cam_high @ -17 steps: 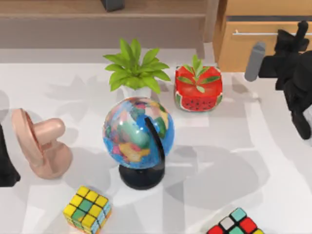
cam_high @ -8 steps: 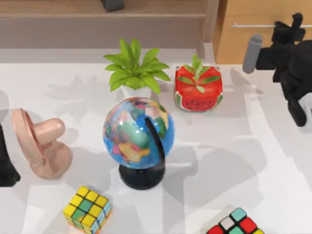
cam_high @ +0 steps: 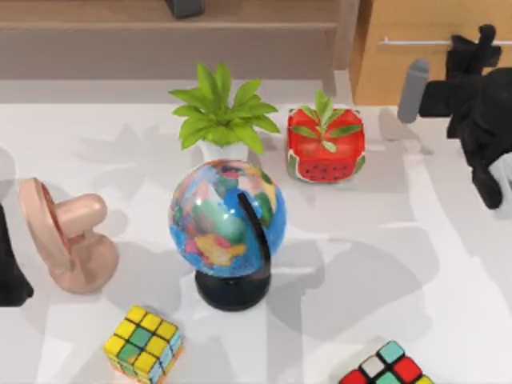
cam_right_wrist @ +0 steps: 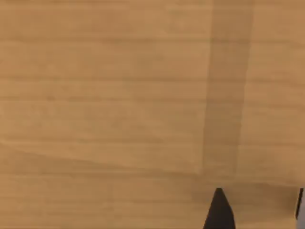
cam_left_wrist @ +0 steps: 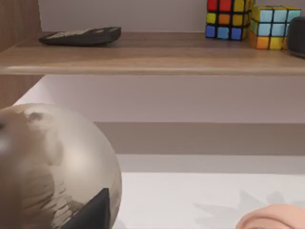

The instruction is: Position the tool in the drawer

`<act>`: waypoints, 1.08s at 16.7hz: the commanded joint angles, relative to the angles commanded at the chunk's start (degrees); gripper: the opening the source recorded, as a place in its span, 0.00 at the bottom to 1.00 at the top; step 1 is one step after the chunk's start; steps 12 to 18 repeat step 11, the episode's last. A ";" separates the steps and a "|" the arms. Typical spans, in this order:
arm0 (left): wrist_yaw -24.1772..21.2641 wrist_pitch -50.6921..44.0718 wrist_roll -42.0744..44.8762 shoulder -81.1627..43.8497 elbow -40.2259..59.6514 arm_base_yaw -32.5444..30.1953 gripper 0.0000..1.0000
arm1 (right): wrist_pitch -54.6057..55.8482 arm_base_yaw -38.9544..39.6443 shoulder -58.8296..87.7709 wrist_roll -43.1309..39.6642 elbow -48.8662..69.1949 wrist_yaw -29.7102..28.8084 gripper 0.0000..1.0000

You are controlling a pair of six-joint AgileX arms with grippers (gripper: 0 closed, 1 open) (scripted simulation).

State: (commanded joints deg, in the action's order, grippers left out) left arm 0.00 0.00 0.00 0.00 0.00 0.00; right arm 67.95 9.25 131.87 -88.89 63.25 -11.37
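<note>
My right fingers (cam_high: 478, 44) hover spread and empty at the shut drawer (cam_high: 432, 68), at the counter's (cam_high: 448, 264) 1 o'clock, by its handle (cam_high: 424, 41). The tool may be stowed inside or waiting elsewhere; I cannot tell. My left arm (cam_high: 8, 276) is parked at 9 o'clock.
</note>
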 joint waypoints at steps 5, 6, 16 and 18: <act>0.00 0.00 0.00 0.00 0.00 0.00 1.00 | 0.00 0.00 0.00 0.00 0.00 0.00 0.98; 0.00 0.00 0.00 0.00 0.00 0.00 1.00 | 0.00 0.00 0.00 0.00 0.00 0.00 1.00; 0.00 0.00 0.00 0.00 0.00 0.00 1.00 | 0.00 0.00 0.00 0.00 0.00 0.00 1.00; 0.00 0.00 0.00 0.00 0.00 0.00 1.00 | 0.00 0.00 0.00 0.00 0.00 0.00 1.00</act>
